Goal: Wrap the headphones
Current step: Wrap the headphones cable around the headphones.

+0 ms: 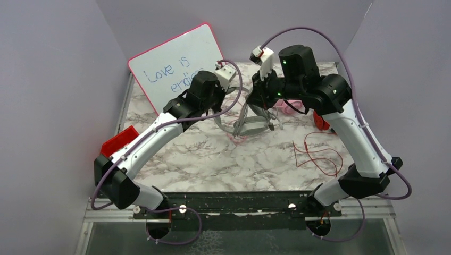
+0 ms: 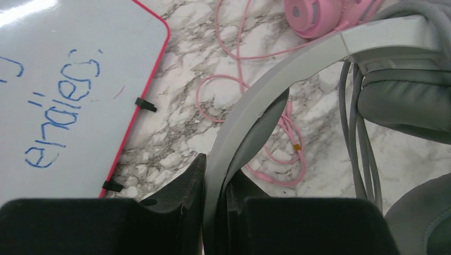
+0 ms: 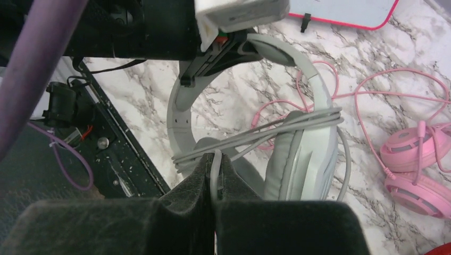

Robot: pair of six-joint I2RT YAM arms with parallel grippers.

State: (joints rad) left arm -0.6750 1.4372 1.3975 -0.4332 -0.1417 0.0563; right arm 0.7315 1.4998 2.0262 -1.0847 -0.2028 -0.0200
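Only wrist views show left hand (image 2: 215, 178) clamping grey headphones' band (image 2: 276, 79), right hand (image 3: 214, 167) pinching their cable (image 3: 276, 127).

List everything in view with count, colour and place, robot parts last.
grey headphones: one, grey-white, table centre, held by both grippers
grey cable: one, grey, wound around the grey headphones
pink headphones: one, pink, beyond the grey pair, cable loose on the table
red headphones: one, red, right side, mostly hidden
whiteboard: one, white, pink-red frame, blue writing, far left
red block: one, red, left edge
table: one, white-grey marble
left gripper: one, black, shut on the grey headphones
right gripper: one, black, shut on the grey cable
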